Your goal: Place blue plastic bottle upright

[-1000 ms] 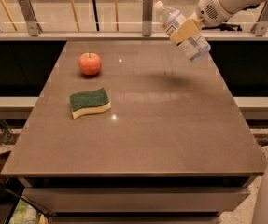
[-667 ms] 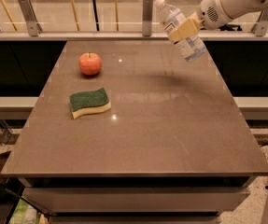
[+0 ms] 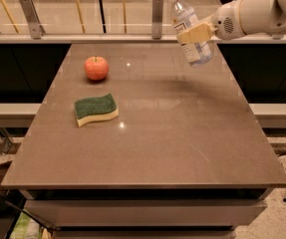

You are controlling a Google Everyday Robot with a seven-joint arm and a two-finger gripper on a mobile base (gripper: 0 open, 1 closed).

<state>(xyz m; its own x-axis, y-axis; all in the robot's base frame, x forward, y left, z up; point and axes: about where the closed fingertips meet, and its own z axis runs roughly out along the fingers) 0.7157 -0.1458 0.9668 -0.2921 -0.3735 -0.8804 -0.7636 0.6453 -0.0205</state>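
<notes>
The blue plastic bottle (image 3: pixel 190 29) is clear and pale bluish with a white cap at its upper left end. It hangs in the air above the table's far right part, tilted with the cap leaning left. My gripper (image 3: pixel 196 34) comes in from the right on a white arm and is shut on the bottle's middle with tan fingers (image 3: pixel 198 32). The bottle's base points down and to the right, well above the table surface.
A brown table (image 3: pixel 182 133) fills the view. A red apple (image 3: pixel 96 67) sits at its far left, and a green and yellow sponge (image 3: pixel 95 109) lies in front of the apple. A railing with posts (image 3: pixel 157 14) runs behind the table.
The gripper and bottle have moved slightly left and the bottle has turned nearer to upright. The apple and sponge have not moved.
</notes>
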